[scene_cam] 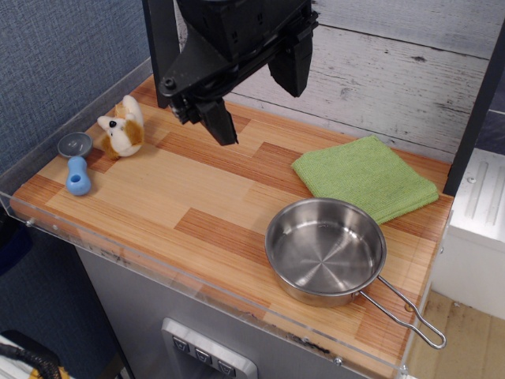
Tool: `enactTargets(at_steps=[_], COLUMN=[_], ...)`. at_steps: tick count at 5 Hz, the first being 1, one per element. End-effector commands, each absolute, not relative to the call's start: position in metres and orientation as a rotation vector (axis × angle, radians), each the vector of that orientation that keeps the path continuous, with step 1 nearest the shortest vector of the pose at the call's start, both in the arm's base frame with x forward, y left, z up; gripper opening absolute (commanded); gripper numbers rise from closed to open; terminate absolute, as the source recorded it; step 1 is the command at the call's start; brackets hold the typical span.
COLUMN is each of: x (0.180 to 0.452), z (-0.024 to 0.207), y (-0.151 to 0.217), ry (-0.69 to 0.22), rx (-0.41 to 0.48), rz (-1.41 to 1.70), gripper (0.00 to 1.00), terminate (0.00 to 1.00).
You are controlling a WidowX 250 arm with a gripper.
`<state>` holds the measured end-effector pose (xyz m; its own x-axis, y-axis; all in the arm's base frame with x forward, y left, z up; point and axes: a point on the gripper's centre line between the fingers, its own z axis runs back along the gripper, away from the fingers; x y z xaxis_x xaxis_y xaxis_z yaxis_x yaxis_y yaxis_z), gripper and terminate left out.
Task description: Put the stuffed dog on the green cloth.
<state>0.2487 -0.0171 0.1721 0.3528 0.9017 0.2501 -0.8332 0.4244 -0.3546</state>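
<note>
The stuffed dog, white and orange-brown with pointed ears, stands at the far left of the wooden tabletop. The green cloth, a folded ribbed square, lies flat at the back right. My gripper hangs over the back middle of the table, between the two. Its black fingers are spread wide apart with nothing between them. It is to the right of the dog and well above the table.
A steel pan with a wire handle sits at the front right, just in front of the cloth. A blue-handled grey scoop lies next to the dog on the left. A clear acrylic rim edges the table.
</note>
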Motion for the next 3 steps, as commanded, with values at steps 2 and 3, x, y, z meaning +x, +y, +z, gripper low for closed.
enactTargets(at_steps=[2, 3], x=[0.261, 0.269], z=[0.172, 0.170], y=[0.003, 0.020], ry=[-0.451, -0.459], rx=[-0.170, -0.158], rz=[1.164, 1.193], gripper=[1.00, 1.00], terminate=[0.00, 0.00])
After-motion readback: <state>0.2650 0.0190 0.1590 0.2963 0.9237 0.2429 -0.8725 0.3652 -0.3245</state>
